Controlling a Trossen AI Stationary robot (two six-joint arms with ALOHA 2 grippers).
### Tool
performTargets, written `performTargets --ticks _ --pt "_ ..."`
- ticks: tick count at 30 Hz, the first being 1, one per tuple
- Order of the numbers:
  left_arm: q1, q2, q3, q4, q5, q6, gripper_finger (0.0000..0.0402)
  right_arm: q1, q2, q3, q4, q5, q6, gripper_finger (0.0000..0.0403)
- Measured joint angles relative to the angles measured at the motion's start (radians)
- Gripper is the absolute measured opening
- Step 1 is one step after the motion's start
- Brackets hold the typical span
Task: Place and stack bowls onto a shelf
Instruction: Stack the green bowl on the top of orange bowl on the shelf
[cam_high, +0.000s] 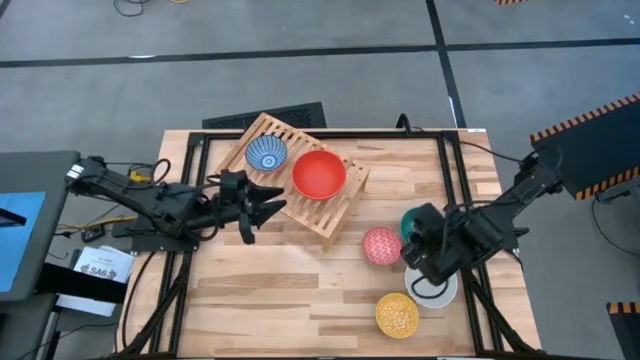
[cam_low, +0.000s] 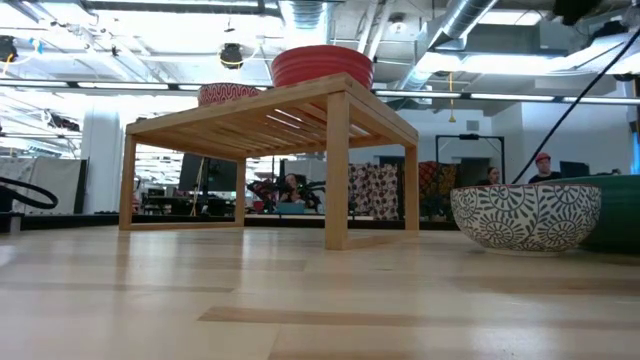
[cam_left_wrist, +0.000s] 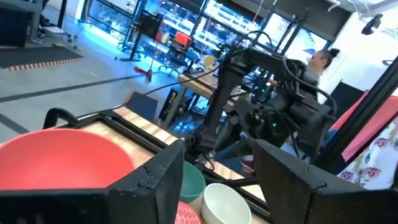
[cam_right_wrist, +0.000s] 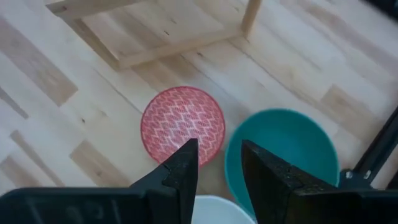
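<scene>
From above, the low light-wood slatted shelf (cam_high: 295, 178) sits skewed on the plank tabletop (cam_high: 270, 290), its long axis running from far-left to near-right, with the blue-white patterned bowl (cam_high: 266, 153) and the plain red bowl (cam_high: 319, 174) already on it. The right gripper (cam_high: 418, 252) hangs over the cluster off the shelf's near-right end: the pink-red patterned bowl (cam_high: 381, 245) lies just to its shelf side, the teal green bowl (cam_high: 412, 222) just beyond it, the larger plain white bowl (cam_high: 437, 287) under it, the yellow patterned bowl (cam_high: 397, 314) nearer the front edge. The right arm is plainly the closer one to all four. The left gripper (cam_high: 262, 211) waits beside the shelf's near-left edge, fingers spread and holding nothing.

At table height, the shelf stands with the red bowl on top; a patterned bowl (cam_low: 526, 214) rests upright on the table to its right (only the right gripper's fingertips show here, at the top edge).

The left wrist view shows its dark fingers apart, the red bowl's rim just ahead.

The right wrist view looks down between its own two fingers (cam_right_wrist: 184, 171), parted with a narrow gap and nothing between them. The pink-red bowl and the teal bowl sit mouth-up, rims nearly touching, the gap pointing between them (being round, neither has a long axis). The grasp likely turns on which rim the fingers straddle.
</scene>
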Motion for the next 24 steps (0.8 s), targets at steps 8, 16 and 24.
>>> performTargets --ticks 8,16,24 --pt "0.0 -0.009 0.0 -0.055 0.03 -0.004 0.0176 -0.046 -0.152 -0.129 0.198 -0.053 -0.119 0.0146" --pt "0.0 -0.009 0.0 -0.054 0.031 -0.005 0.0176 -0.142 -0.17 -0.234 0.427 -0.169 -0.333 0.0148" --pt "0.0 -0.009 0.0 -0.053 0.031 -0.057 0.0176 -0.203 -0.193 -0.317 0.382 -0.269 -0.388 0.0152"
